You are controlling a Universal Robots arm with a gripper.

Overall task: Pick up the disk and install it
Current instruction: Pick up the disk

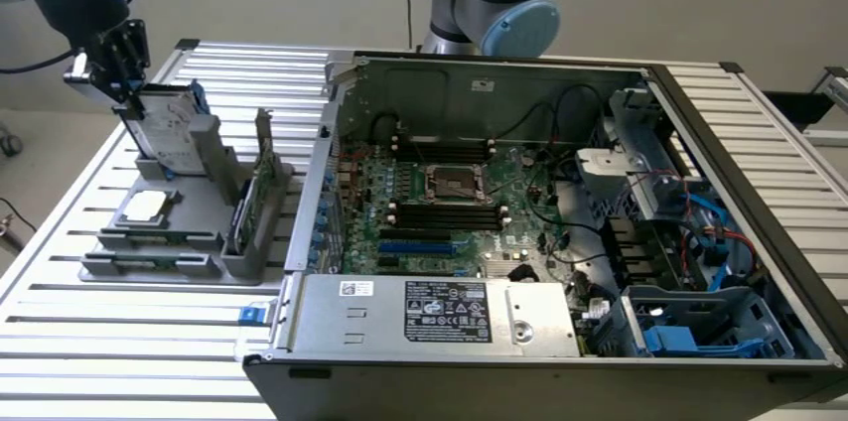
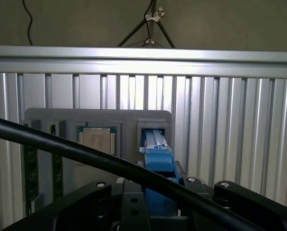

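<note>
The disk (image 1: 170, 128), a silver drive with a white label and a blue bracket (image 1: 199, 98), stands on edge and slightly tilted at the back of the grey parts holder (image 1: 199, 168), at the exterior view's left. My gripper (image 1: 130, 98) is shut on its upper end. The disk's lower end is at the holder's slot; I cannot tell whether it is clear of it. In the wrist view the blue bracket (image 2: 159, 163) sits between the black gripper halves, above the holder's slot (image 2: 153, 134).
The open computer case (image 1: 742, 163) lies at the exterior view's right, with its motherboard (image 1: 451, 203), a grey power-supply box (image 1: 438, 312) and a blue drive bay (image 1: 689, 332). The holder also carries a square processor chip (image 1: 143, 206) and upright cards (image 1: 252, 198). A black cable (image 2: 61, 144) crosses the wrist view.
</note>
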